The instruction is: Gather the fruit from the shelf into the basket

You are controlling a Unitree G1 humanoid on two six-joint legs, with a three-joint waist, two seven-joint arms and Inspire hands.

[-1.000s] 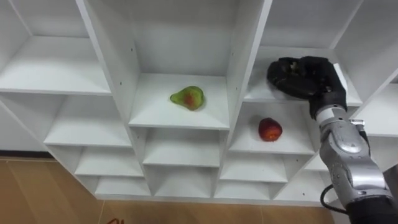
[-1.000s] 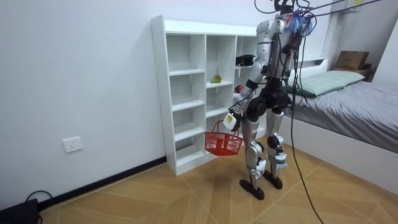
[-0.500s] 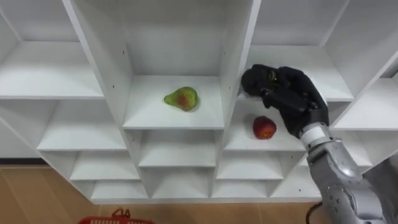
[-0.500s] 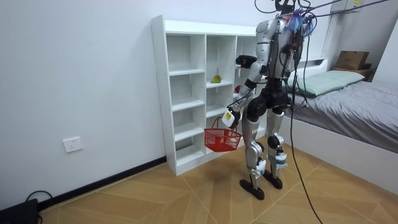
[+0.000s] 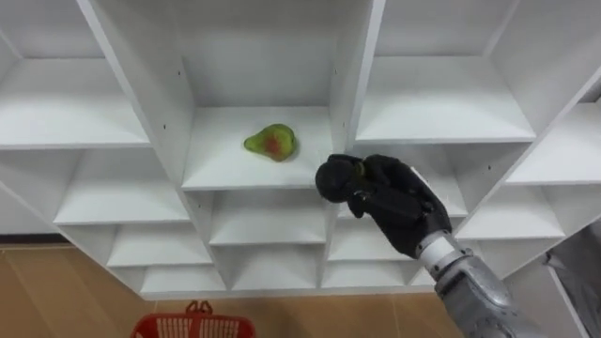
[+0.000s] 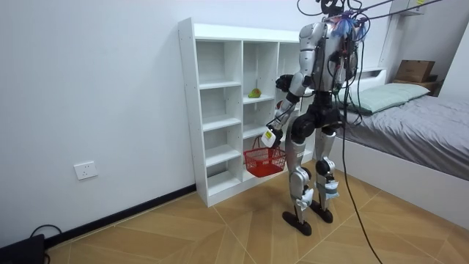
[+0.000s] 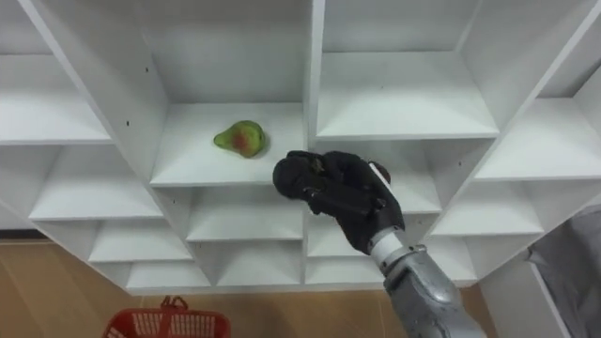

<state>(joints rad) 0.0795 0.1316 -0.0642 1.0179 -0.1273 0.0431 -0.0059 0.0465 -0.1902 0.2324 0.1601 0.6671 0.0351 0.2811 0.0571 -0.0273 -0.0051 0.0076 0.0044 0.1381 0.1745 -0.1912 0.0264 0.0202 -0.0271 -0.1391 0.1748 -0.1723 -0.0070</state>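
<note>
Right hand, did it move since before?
Yes. The right hand came down and left, from the upper right compartment to the divider beside the pear.

**Right arm** — enters from the lower right, the silver forearm rising on a slant toward the centre of the eye views, with the wrist roughly in line with it. The right hand (image 5: 380, 195), black, sits at the forearm's end with its back turned toward the head camera, pointing up and to the left. In the room view this arm is lifted to about chest height, elbow bent, reaching forward from the upright torso.

**Left arm** — held lower, slanting down and forward from the shoulder. The left hand (image 6: 270, 136) is near hip height, closed round the handle of a basket (image 6: 264, 160) hanging beneath it.
</note>
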